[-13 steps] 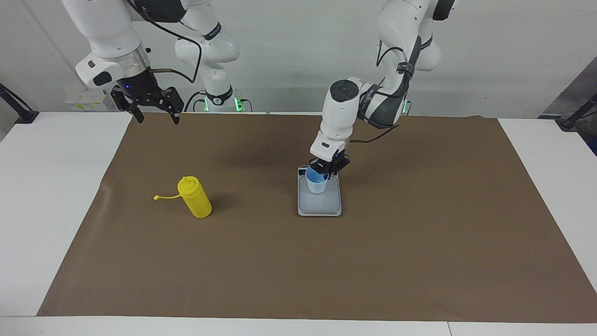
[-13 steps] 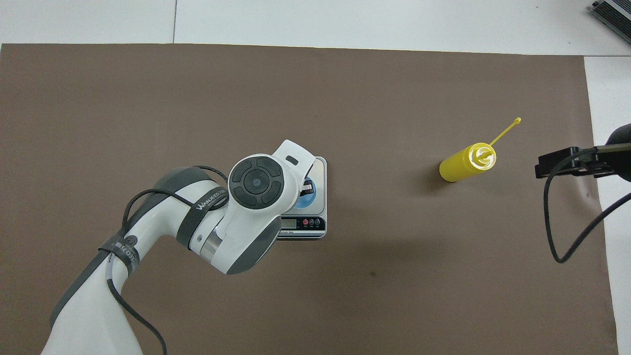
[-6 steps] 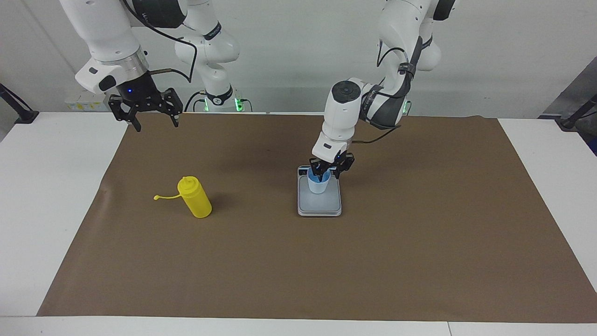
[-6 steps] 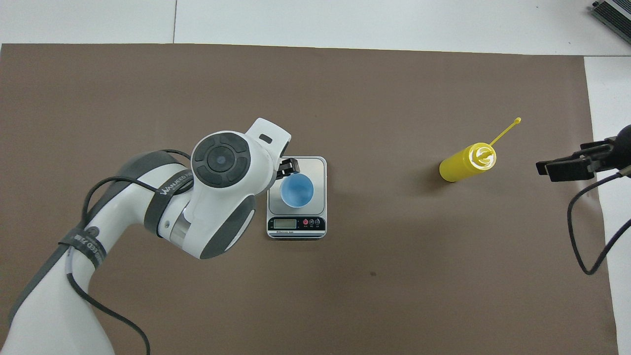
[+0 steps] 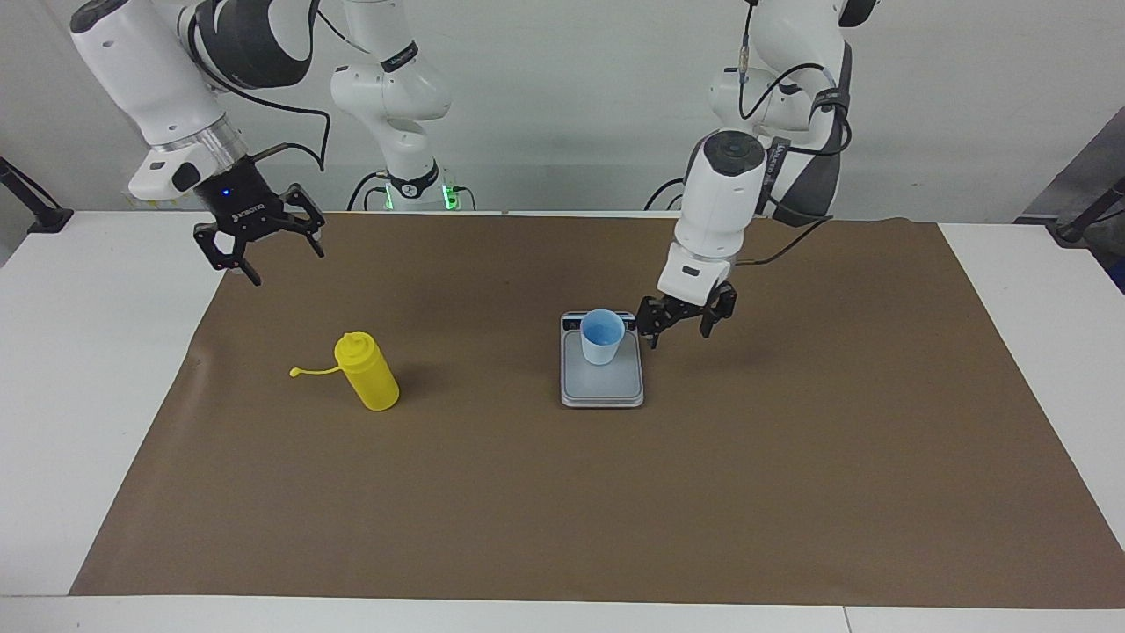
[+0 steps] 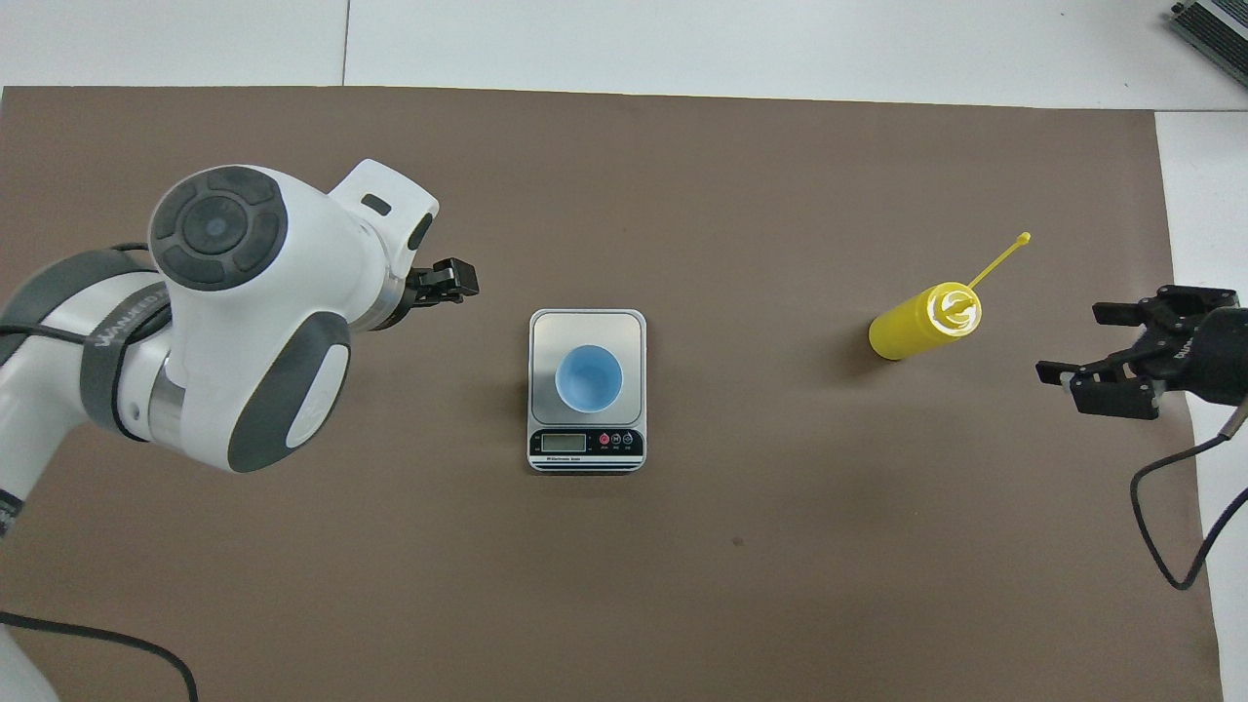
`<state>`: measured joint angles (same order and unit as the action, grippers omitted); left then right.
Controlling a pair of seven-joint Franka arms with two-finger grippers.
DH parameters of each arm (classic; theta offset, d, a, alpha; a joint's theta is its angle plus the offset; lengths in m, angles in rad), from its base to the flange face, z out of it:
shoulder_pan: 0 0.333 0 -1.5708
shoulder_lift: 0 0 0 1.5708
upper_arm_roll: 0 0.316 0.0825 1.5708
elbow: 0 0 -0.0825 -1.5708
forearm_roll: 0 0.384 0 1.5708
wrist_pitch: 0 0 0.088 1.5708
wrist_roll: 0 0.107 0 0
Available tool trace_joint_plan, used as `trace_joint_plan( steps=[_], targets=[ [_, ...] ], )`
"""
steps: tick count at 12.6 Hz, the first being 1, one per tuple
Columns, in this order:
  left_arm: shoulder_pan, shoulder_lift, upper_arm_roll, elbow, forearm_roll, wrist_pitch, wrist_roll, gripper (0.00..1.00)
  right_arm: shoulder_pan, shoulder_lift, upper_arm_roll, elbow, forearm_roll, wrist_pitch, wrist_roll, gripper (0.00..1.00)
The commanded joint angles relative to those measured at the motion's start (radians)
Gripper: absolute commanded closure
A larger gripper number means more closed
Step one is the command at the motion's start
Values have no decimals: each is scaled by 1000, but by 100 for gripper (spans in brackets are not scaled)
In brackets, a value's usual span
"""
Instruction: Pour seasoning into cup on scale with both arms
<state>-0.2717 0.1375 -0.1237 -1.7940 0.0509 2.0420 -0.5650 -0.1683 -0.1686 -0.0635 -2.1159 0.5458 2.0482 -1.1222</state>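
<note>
The pale blue cup (image 5: 602,337) stands upright on the silver-grey scale (image 5: 603,389), free of any gripper; it also shows in the overhead view (image 6: 588,378) on the scale (image 6: 546,330). My left gripper (image 5: 678,331) is open and empty, raised over the mat beside the scale toward the left arm's end; its tip shows in the overhead view (image 6: 445,283). The yellow seasoning bottle (image 5: 370,375) (image 6: 916,328) stands on the mat toward the right arm's end, cap strap (image 5: 309,372) sticking out. My right gripper (image 5: 286,264) (image 6: 1071,342) is open and empty, raised over the mat's edge.
A brown mat (image 5: 562,510) covers most of the white table (image 5: 97,352). A smaller white arm base with green lights (image 5: 413,189) stands at the robots' edge. The scale's dark display strip (image 6: 585,444) lies on its edge nearest the robots.
My left gripper let go of the cup on the scale and drew away toward the left arm's end. My right gripper came lower and turned, closer to the bottle.
</note>
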Motion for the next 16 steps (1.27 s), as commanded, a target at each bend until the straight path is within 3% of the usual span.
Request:
trace_joint_plan(
  steps=[1, 7, 10, 12, 13, 16],
  targets=[
    [66, -62, -10, 2, 6, -87, 112, 0, -30, -14, 5, -96, 155, 38, -192, 0],
    [244, -165, -4, 4, -46, -244, 474, 0, -88, 124, 5, -128, 405, 40, -557, 0],
    [279, -150, -7, 109, -25, -376, 603, 0, -82, 201, 5, -128, 524, 65, -689, 0],
    [298, -110, -8, 200, -16, -439, 625, 0, -71, 239, 5, -128, 597, 75, -766, 0],
    [298, -108, -8, 202, -28, -434, 623, 0, -66, 262, 7, -128, 603, 76, -777, 0],
    [305, -122, -7, 159, -40, -413, 584, 0, -56, 368, 7, -125, 782, 66, -944, 0]
  ],
)
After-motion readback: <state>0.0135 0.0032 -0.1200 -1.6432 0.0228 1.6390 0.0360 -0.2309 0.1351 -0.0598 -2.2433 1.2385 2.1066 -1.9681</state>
